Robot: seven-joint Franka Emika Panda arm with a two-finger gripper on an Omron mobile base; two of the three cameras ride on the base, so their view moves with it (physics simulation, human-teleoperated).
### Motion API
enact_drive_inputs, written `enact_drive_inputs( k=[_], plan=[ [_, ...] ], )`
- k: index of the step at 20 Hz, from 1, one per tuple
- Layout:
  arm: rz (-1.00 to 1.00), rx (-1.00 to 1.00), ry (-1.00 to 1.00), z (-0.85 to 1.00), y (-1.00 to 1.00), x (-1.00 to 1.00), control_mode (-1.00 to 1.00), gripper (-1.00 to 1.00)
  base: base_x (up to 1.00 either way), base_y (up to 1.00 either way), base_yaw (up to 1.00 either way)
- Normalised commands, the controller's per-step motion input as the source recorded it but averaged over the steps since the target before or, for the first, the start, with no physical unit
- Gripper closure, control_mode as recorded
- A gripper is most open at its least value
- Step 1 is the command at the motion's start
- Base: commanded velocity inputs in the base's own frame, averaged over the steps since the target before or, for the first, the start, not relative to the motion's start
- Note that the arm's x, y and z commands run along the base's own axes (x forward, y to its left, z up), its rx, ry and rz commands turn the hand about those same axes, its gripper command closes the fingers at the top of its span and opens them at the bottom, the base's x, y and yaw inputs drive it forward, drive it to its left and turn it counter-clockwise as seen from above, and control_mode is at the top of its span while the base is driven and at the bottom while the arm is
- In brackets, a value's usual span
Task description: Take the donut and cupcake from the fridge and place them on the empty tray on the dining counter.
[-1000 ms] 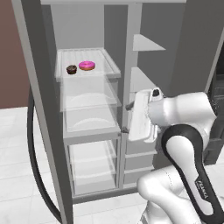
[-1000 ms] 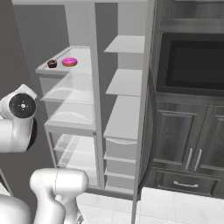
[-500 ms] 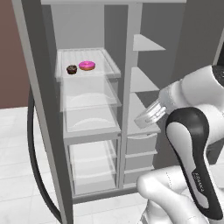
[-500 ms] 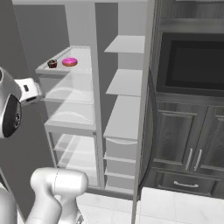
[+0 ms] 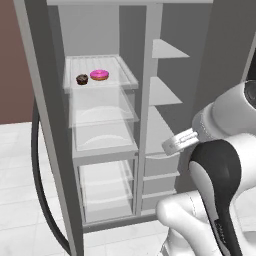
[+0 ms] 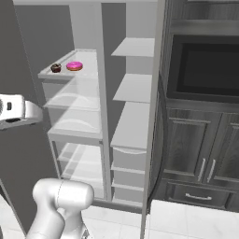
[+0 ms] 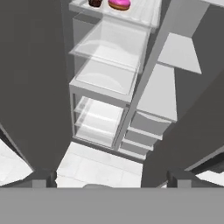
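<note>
The fridge (image 5: 146, 100) stands open, showing its white inside. On its upper left shelf (image 5: 125, 70) the pink donut (image 5: 100, 75) lies beside the small dark cupcake (image 5: 82, 79), the cupcake to the left. Both also show in the right base view, donut (image 6: 74, 66) and cupcake (image 6: 56, 68), and at the top edge of the hand view, donut (image 7: 119, 4) and cupcake (image 7: 95, 2). My gripper (image 7: 109, 179) is open and holds nothing; it hangs well back from the fridge, above shelf height. The tray and the dining counter are out of view.
The open fridge door (image 5: 35, 100) with its dark curved handle (image 5: 40, 200) flanks the left. Translucent shelves and drawers (image 5: 105, 190) sit below the pastries, and narrower shelves (image 5: 165, 50) on the right. Dark cabinets with a built-in oven (image 6: 205, 65) stand right of the fridge.
The arm has swung and the hand has turned, its upper part rising to the right in the left base view. The gripper stays open. Donut and cupcake have not moved.
</note>
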Motion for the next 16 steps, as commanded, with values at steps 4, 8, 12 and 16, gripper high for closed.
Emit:
enact_drive_inputs(
  k=[4, 8, 12, 16],
  plan=[
    [0.0, 0.0, 0.0, 0.0, -0.59, 0.0, -1.0, -1.0, 0.0, 0.0, 0.0],
    [0.01, 0.01, 0.0, 0.0, -0.43, 0.01, -1.0, -1.0, 0.0, 0.0, 0.0],
    [0.0, 0.07, 0.0, -0.05, -0.4, 0.0, -1.0, -1.0, 0.0, 0.0, 0.0],
    [0.0, 0.03, 0.0, -0.02, -0.05, 0.01, -1.0, -1.0, 0.0, 0.0, 0.0]
  ],
)
